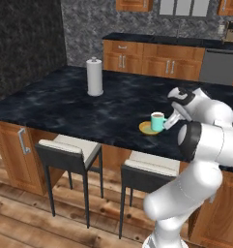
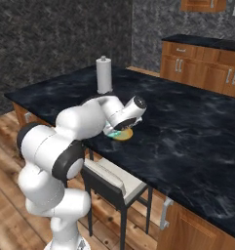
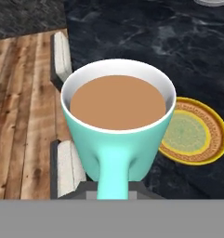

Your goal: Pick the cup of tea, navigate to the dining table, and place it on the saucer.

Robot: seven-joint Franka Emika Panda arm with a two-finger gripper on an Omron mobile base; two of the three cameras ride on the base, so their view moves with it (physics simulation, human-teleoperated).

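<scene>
My gripper [image 1: 169, 123] is shut on the handle of the cup of tea [image 1: 157, 121], a teal mug with a white inside and brown liquid. The cup [image 3: 117, 122] stays upright, its handle [image 3: 112, 173] pointing toward the hand. The yellow-orange saucer [image 1: 147, 128] lies on the black marbled dining table [image 1: 65, 104] near its front edge. Seen from the hand, the saucer [image 3: 195, 133] shows just to the right of the cup, partly behind it. Whether the cup touches the saucer I cannot tell. From the right base camera the hand [image 2: 123, 122] covers the cup above the saucer [image 2: 124, 135].
A tall white paper-towel roll [image 1: 94, 76] stands farther back on the table. Two dark stools with pale cushions [image 1: 69, 151] [image 1: 150, 167] stand under the table's front edge. Wooden wall cabinets [image 1: 152, 59] line the back.
</scene>
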